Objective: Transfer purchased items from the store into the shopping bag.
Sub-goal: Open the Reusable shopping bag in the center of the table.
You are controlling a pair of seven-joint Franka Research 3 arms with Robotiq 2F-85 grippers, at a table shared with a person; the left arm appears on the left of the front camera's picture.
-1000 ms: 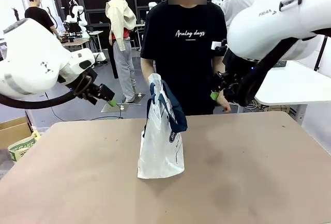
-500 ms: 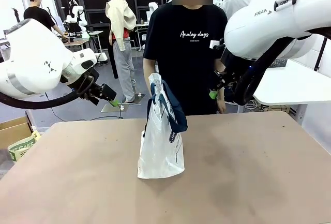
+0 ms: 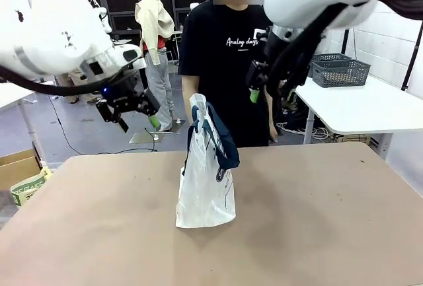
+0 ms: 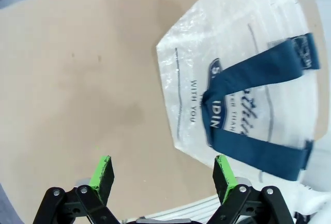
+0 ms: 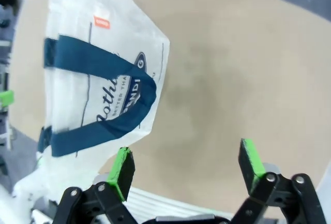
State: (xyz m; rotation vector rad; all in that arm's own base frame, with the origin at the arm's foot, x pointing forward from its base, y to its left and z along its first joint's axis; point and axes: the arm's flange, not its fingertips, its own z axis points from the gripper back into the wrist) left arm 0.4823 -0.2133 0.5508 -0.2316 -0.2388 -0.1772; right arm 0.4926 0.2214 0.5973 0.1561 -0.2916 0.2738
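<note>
The shopping bag (image 3: 206, 180), whitish translucent plastic with navy handles and lettering, stands upright in the middle of the brown table (image 3: 317, 226). My left gripper (image 3: 137, 121) hangs open in the air to the bag's upper left, its green pads apart. At upper right my right gripper (image 3: 266, 94) is open too, raised in front of the person's black shirt. Looking down, the left wrist view has the bag (image 4: 248, 79) beyond its open gripper (image 4: 163, 175). The right wrist view has the bag (image 5: 103, 74) left of its open gripper (image 5: 186, 167). The purchased items are out of view.
A person in a black T-shirt (image 3: 228, 68) stands at the far edge behind the bag. Dark grey lattice baskets (image 3: 340, 71) sit on a white side table (image 3: 363, 107) at right; I cannot tell if one is the store. A brown cardboard box (image 3: 16, 167) sits at far left.
Both arms have swung up and inward toward the bag, and both grippers have turned to point down at the table. The bag has not moved.
</note>
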